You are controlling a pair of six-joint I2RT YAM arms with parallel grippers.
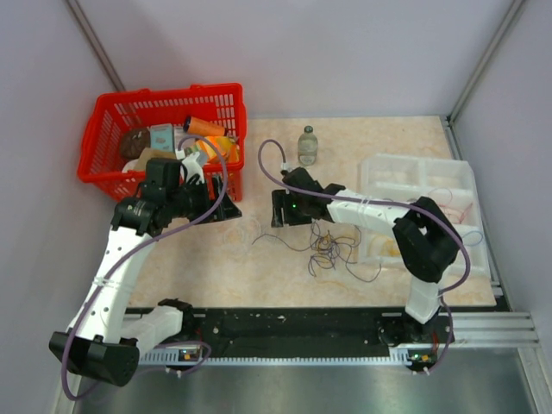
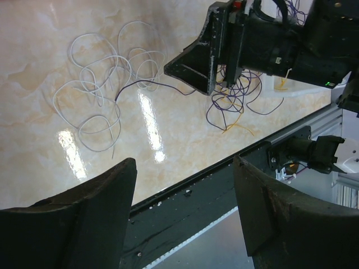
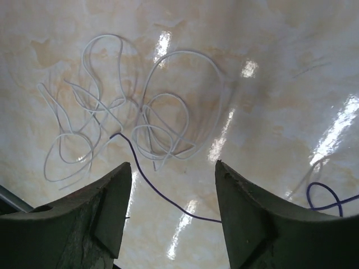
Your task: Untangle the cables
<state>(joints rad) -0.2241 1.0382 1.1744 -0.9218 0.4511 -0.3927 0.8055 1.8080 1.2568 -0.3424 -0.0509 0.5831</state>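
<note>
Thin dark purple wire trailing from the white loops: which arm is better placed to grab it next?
Probably right: the right claw, open, hangs directly over the thin dark purple wire; the left claw sits farther off.

I'm looking at 2 arms rising from the black mounting rail [image 1: 293, 328]. Both are wearing white shells on the long links and black housings at the joints. A thick lilac cable [image 1: 82, 315] is running up the left arm [image 1: 116, 259] from the rail, and another is looping along the right arm [image 1: 379, 211]. Farthest from the rail, the left gripper [image 2: 185, 218] and right gripper [image 3: 174, 213] are each showing 2 dark, wedge-shaped fingers [image 2: 73, 224] with scuffed, dusty faces. A small green light [image 1: 294, 207] is glowing on the right gripper's black body.
</note>
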